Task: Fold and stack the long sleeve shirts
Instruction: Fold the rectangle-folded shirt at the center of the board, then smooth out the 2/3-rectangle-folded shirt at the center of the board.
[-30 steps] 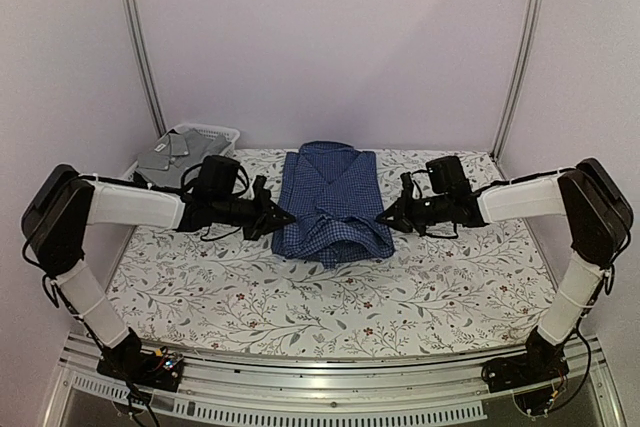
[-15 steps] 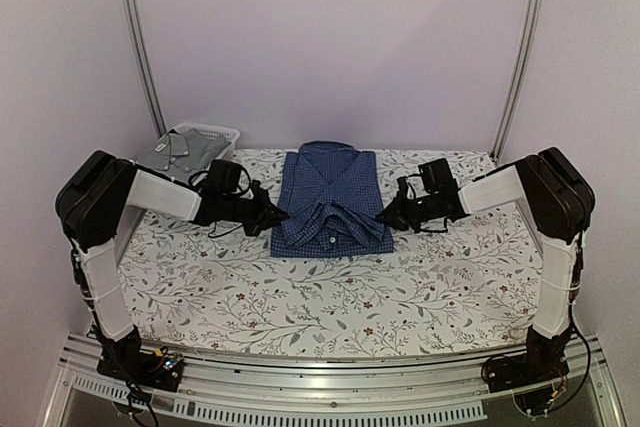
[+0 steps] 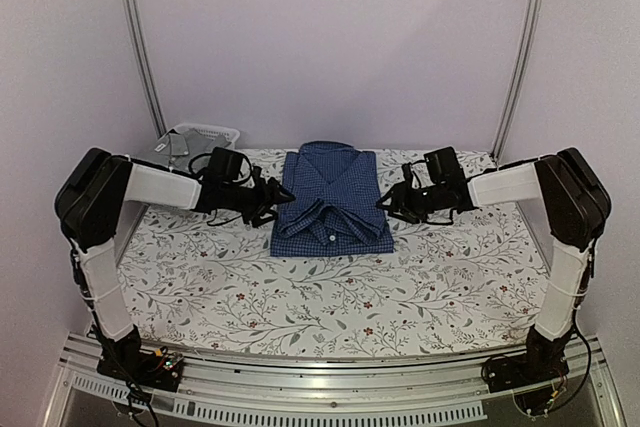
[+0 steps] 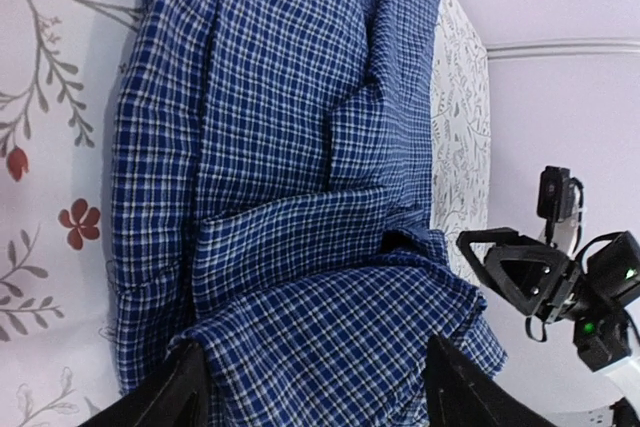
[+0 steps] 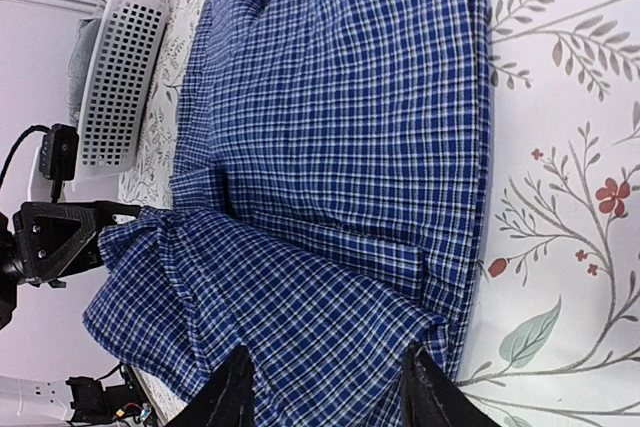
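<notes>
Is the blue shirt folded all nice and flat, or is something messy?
Mostly neat, but the near end of the blue checked shirt is messy: the folded-over layer lies bunched and wrinkled on top instead of flat.

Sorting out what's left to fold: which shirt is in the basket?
The grey shirt, in the white basket at the far left corner. The blue checked shirt lies folded on the table instead.
</notes>
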